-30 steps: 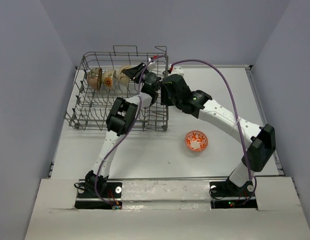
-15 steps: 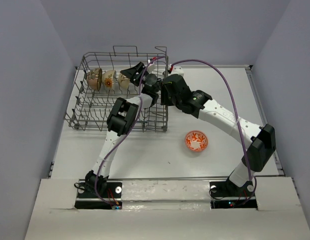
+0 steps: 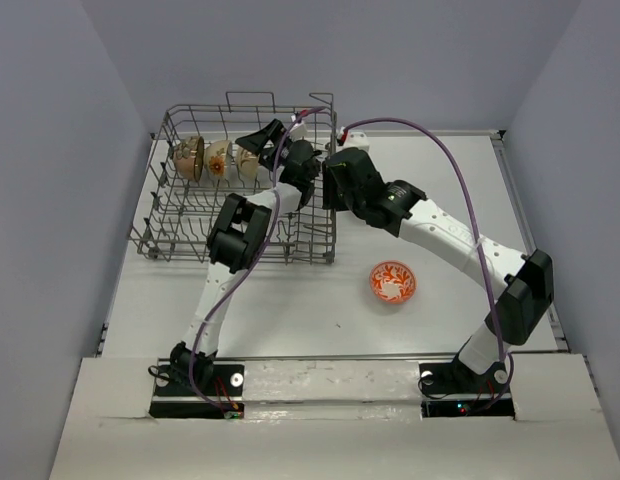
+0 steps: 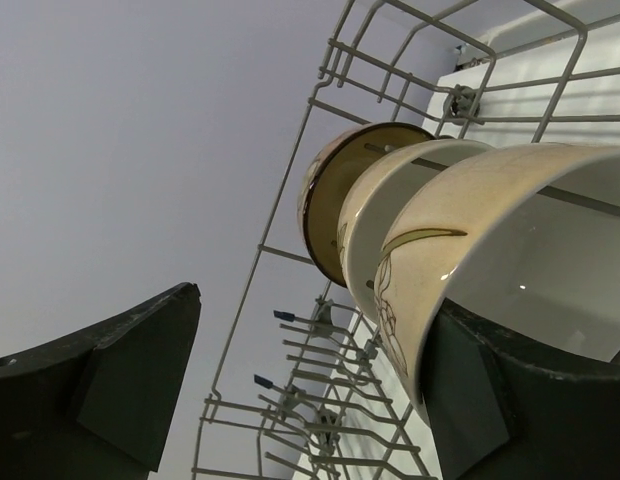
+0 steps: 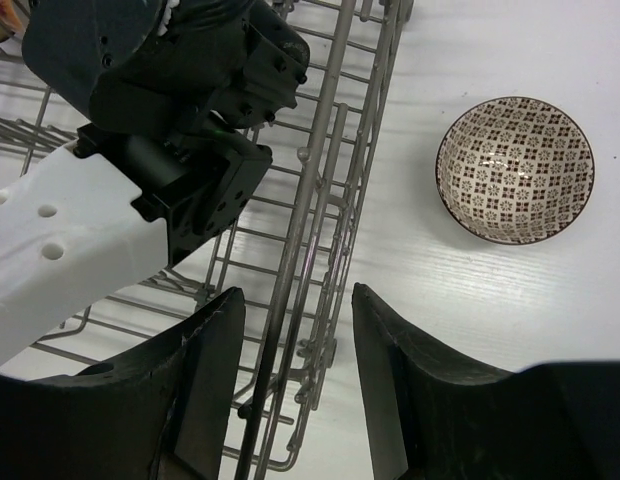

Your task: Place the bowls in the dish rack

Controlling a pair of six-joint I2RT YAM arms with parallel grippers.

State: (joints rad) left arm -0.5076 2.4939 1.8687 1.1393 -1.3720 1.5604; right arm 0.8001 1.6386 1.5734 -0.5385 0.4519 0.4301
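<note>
The dish rack [image 3: 190, 215] stands at the back left. Three bowls stand on edge in its far row: a brown one [image 4: 335, 200], a white one [image 4: 395, 195] and a cream-white one [image 4: 490, 260] with a line drawing. My left gripper [image 4: 310, 390] is open around the row's right end [image 3: 270, 148], and its right finger [image 4: 510, 400] sits close beside the cream-white bowl. The right gripper [image 5: 295, 385] is open astride the rack's right wall [image 5: 320, 180], with gaps on both sides. A grey-patterned bowl [image 5: 515, 170] lies on the table beside the rack. An orange-red bowl [image 3: 392, 282] lies mid-table.
The left arm's wrist [image 5: 180, 110] crowds the upper left of the right wrist view, just above the rack. Rows of upright tines [image 4: 330, 400] run through the rack's near half. The white table [image 3: 460, 180] is bounded by grey walls.
The left gripper has opened wide and let go of the cream-white bowl, which now stands in the rack's row. The left gripper has shifted slightly up and back. The right arm has stayed put.
</note>
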